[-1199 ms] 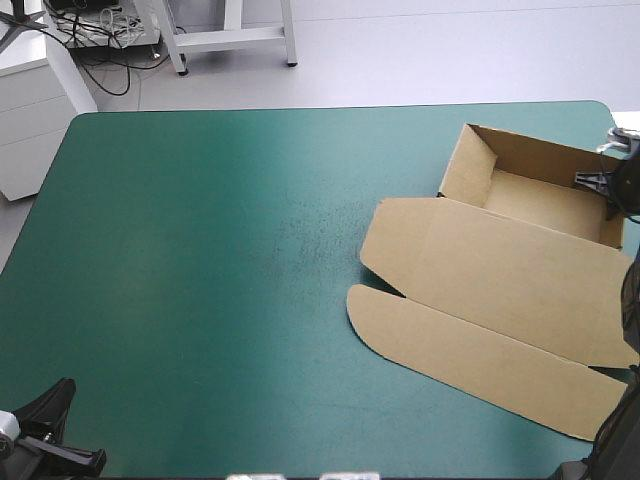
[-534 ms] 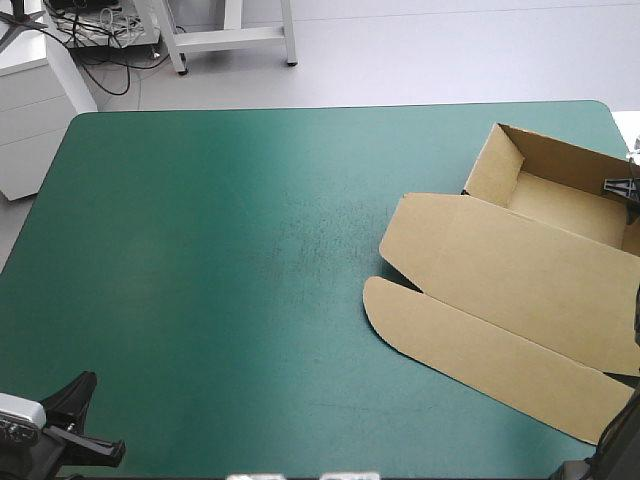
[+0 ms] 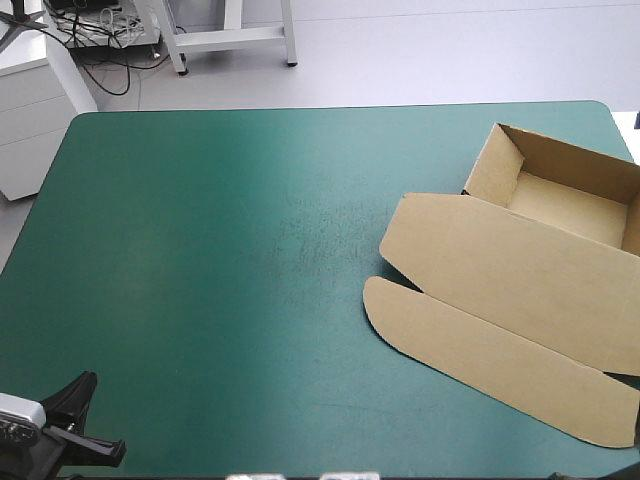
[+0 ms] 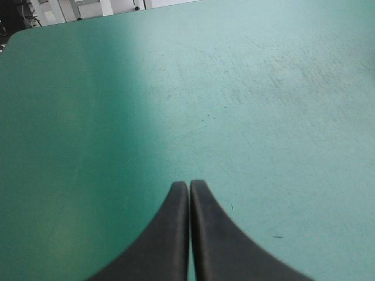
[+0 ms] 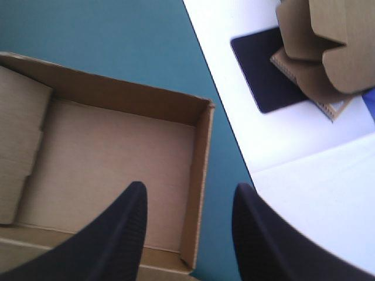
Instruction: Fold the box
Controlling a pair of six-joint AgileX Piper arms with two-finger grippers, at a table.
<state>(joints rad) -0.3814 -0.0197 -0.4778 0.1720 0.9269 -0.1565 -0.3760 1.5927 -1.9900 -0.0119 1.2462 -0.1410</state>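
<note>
The brown box lies at the table's right side as an open tray with its lid and rounded front flap flat toward the near edge. In the right wrist view my right gripper hangs open above the tray's side wall, one finger over the tray floor, the other over the teal-green strip outside it. It is out of the high view. My left gripper sits at the near left corner, far from the box, its black fingers shut on nothing over the bare cover.
The teal-green table stretches left of the box. Close beyond the tray is the table's right edge. Past it, a white surface carries a dark pad and stacked pieces of brown board.
The box slid toward the table's right edge, then stopped. My right gripper, earlier at the tray's right wall, has left the high view. The left gripper shifted slightly inward.
</note>
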